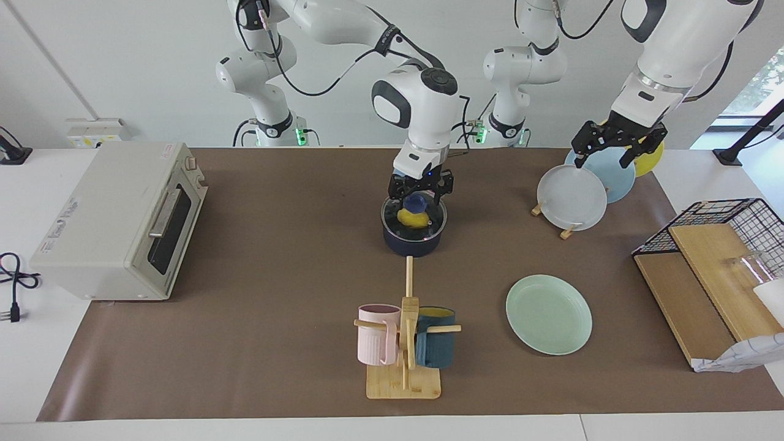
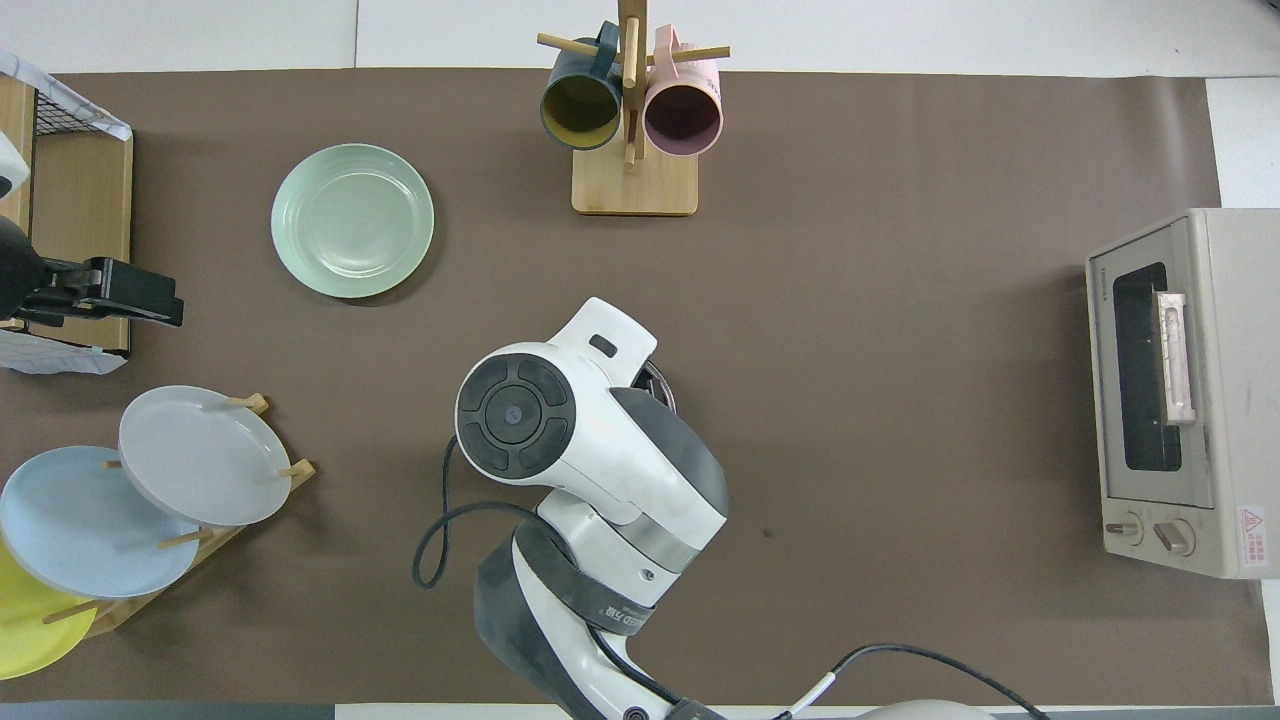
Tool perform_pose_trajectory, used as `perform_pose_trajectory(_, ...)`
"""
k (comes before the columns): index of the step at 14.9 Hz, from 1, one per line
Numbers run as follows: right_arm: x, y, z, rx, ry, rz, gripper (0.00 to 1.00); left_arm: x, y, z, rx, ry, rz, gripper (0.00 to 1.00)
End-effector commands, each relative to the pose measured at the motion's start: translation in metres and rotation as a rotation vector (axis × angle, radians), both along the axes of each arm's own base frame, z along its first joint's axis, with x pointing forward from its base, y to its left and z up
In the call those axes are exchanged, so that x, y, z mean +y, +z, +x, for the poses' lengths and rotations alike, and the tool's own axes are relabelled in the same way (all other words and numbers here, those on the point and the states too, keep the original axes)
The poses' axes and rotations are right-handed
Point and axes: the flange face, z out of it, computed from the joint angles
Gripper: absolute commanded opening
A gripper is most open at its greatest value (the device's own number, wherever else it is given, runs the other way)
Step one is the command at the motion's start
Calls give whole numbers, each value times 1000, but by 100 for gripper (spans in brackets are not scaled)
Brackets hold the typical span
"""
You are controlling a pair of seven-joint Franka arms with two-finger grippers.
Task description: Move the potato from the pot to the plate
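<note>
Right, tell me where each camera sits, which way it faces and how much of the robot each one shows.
Facing view: high across the table, looking at the robots; both arms show, right gripper open at the pot's lid knob, left gripper waiting over the plate rack.
Overhead view: high above the robots' end, looking forward and steeply down; the right arm hides the pot, left gripper at the edge.
Shared: green plate, mug stand, toaster oven, seen half a turn apart.

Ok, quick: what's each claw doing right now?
Right claw: open, down around the blue knob of the glass lid on the navy-blue saucepan, not gripping.
Left claw: open, empty, waiting over the plate rack.
</note>
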Motion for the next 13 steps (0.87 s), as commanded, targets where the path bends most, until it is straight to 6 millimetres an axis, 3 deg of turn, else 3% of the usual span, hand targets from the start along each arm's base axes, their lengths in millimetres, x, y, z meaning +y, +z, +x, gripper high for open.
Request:
perform_pose_trajectory(1,-7,-8,-3,-25,7,0,100,2,4,-1,-4,-10,0,100)
perform_pose_trajectory(3,-9,-10,-2,-24,4,1,99,2,4,-1,-4,-12,0,100)
perform_pose_trajectory(10,-10,-10,-1,-23,13,0,80,2,5,-3,-2,-10,1,100)
perform_pose_trajectory(13,-10,-10,-1,-22,12,1,77,3,4,-4,2,-10,1,100)
